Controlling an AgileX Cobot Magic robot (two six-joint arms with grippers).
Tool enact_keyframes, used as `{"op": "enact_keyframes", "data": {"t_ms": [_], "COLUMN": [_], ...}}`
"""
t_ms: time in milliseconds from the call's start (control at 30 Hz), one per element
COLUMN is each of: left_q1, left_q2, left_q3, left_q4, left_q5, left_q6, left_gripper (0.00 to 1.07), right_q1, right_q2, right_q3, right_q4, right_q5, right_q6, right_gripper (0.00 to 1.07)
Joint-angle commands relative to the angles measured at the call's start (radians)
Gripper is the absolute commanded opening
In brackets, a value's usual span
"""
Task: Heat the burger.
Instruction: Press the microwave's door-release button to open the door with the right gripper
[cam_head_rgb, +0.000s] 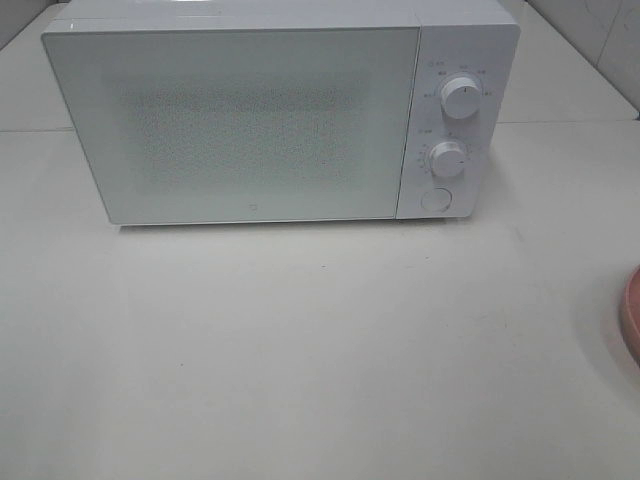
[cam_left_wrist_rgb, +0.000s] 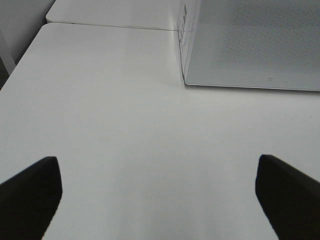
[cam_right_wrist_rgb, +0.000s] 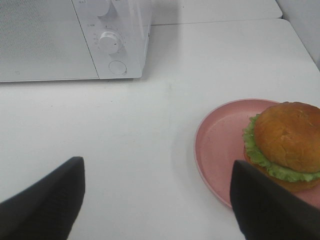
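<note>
Hovering over the white worktop (cam_left_wrist_rgb: 110, 125), the left claw (cam_left_wrist_rgb: 157, 165) gapes wide, holding nothing. The boxy white microwave oven (cam_head_rgb: 240, 120) stands mid-worktop, door shut. Further right, the right claw (cam_right_wrist_rgb: 157, 167) is spread wide and empty, near the round pink plate (cam_right_wrist_rgb: 220, 135) carrying the glossy brown-bunned burger (cam_right_wrist_rgb: 287, 140).

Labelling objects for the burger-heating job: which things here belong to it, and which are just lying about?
Job: burger, sitting on the pink plate; microwave, door shut.
Just there: white table.
</note>
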Motion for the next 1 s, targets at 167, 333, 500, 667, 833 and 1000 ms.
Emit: {"op": "enact_keyframes", "data": {"t_ms": [167, 333, 500, 667, 833, 1000], "left_q1": [0.001, 0.001, 0.001, 0.001, 0.001, 0.001], "left_q2": [-0.021, -0.021, -0.021, -0.021, -0.021, -0.021], "left_q3": [0.002, 0.002, 0.002, 0.002, 0.002, 0.002], "left_q4": [-0.007, -0.007, -0.007, -0.007, -0.007, -0.007], "left_q5": [-0.01, -0.01, -0.01, -0.01, -0.01, -0.01], "left_q6": [0.0, 0.0, 0.0, 0.0, 0.0, 0.0], "left_gripper": [0.98, 0.98, 0.98, 0.98, 0.98, 0.98], "right_q1": [-0.005, -0.005, -0.005, -0.005, -0.005, -0.005], "right_q2": [-0.018, -0.018, -0.018, 0.018, 0.14, 0.209], "right_q3": [0.001, 0.001, 0.001, -0.028, -0.063, -0.063], "right_q4": [0.001, 0.001, 0.001, 0.001, 0.001, 0.001], "right_q5": [-0.003, -0.003, -0.002, -0.01, -0.061, -0.112], "right_q6": [0.01, 0.01, 0.01, 0.009, 0.009, 0.009], "right_gripper": [0.76, 0.76, 0.76, 0.76, 0.76, 0.76]}}
